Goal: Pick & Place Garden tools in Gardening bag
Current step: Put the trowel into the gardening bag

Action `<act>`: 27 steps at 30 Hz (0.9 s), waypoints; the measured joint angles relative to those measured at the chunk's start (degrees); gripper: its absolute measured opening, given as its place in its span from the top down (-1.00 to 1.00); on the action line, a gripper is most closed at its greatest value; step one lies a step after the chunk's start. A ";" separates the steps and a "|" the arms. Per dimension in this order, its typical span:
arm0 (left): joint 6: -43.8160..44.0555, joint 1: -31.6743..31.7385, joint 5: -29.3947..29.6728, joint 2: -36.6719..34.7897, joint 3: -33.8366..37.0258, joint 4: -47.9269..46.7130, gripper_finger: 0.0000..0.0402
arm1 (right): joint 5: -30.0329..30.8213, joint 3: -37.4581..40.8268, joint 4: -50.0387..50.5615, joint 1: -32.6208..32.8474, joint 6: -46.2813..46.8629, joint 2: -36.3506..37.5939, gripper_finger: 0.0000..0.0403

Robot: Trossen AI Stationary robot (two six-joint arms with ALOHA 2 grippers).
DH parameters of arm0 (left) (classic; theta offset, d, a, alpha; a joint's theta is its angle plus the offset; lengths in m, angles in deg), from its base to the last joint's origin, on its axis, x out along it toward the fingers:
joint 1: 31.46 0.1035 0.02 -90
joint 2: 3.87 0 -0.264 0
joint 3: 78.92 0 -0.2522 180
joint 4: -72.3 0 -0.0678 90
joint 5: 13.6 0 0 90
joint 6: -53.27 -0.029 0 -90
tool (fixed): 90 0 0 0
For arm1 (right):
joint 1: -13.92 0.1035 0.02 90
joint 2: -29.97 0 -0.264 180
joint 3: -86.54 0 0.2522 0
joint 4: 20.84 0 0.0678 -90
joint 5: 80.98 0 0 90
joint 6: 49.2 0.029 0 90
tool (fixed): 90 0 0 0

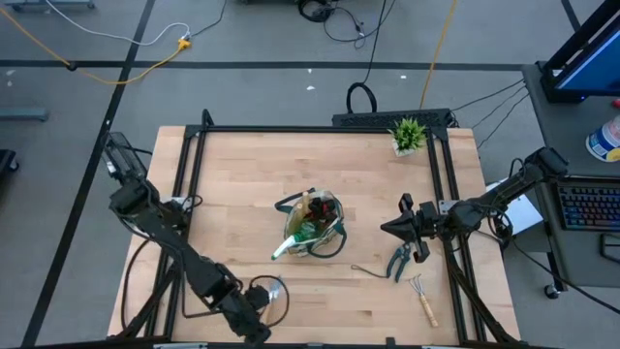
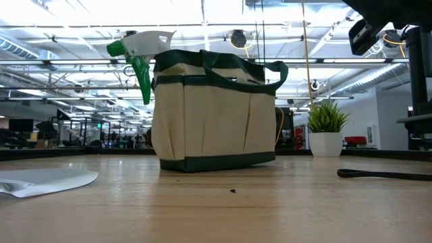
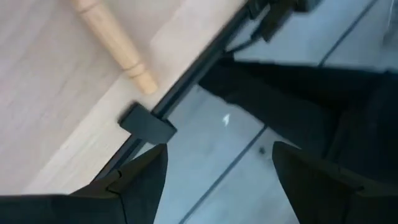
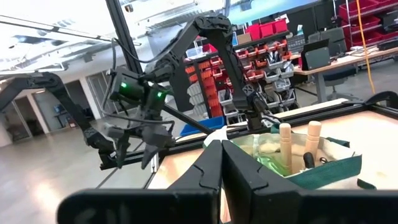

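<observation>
The gardening bag (image 1: pixel 312 225) (image 2: pixel 212 115) stands mid-table. A green spray bottle (image 2: pixel 138 50) and two wooden handles (image 4: pixel 297 144) stick out of its top. Teal pruning shears (image 1: pixel 399 260) and a wooden-handled fork-rake (image 1: pixel 422 297) lie on the table to the bag's near right. My left gripper (image 3: pixel 217 177) (image 1: pixel 260 322) is open and tipped down over the table's near edge, nothing between its fingers. A wooden tool handle (image 3: pixel 115 46) lies just beyond it. My right gripper (image 1: pixel 405 231) (image 4: pixel 221 163) hangs shut, right of the bag.
A potted plant (image 1: pixel 408 134) stands at the far right corner. A black frame rail (image 3: pixel 180 93) runs along the table's near edge, with floor beyond it. A pale flat blade (image 2: pixel 47 181) lies near the table's front left. A thin dark cord (image 1: pixel 364 270) lies beside the shears.
</observation>
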 joint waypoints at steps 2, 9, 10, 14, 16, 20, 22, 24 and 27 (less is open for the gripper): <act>-3.45 0.70 -2.54 0.18 -0.21 -1.36 -0.46 | 0.03 0.00 0.06 -0.02 0.00 -0.02 1.00; -19.19 2.04 -4.49 0.19 -0.18 -7.22 -0.46 | 0.22 0.00 0.49 -0.02 0.07 0.00 1.00; -22.17 2.03 -4.42 0.20 -0.18 -7.40 -0.46 | 0.27 0.00 0.57 -0.02 0.11 -0.02 1.00; -34.37 2.01 -4.26 0.20 -0.18 -8.29 -0.46 | 1.34 0.00 0.52 -0.02 0.15 -0.02 1.00; -40.33 1.93 -4.59 0.15 -0.18 -8.09 -0.46 | 2.14 0.00 0.38 -0.04 0.15 0.00 1.00; -61.89 1.44 -5.12 0.15 -0.18 -8.63 -0.46 | 3.50 0.00 0.81 -0.04 -0.05 0.00 1.00; -75.00 1.40 -5.68 0.15 -0.18 -8.34 -0.46 | 3.48 0.00 0.87 -0.15 -0.69 -0.02 1.00; -89.47 1.43 -5.80 0.15 -0.16 -8.33 -0.46 | 3.91 0.00 0.80 -0.15 -0.85 0.00 1.00; -107.23 1.44 -3.62 0.15 -0.16 -8.86 -0.46 | 6.42 0.00 0.81 -0.15 -0.87 -0.02 1.00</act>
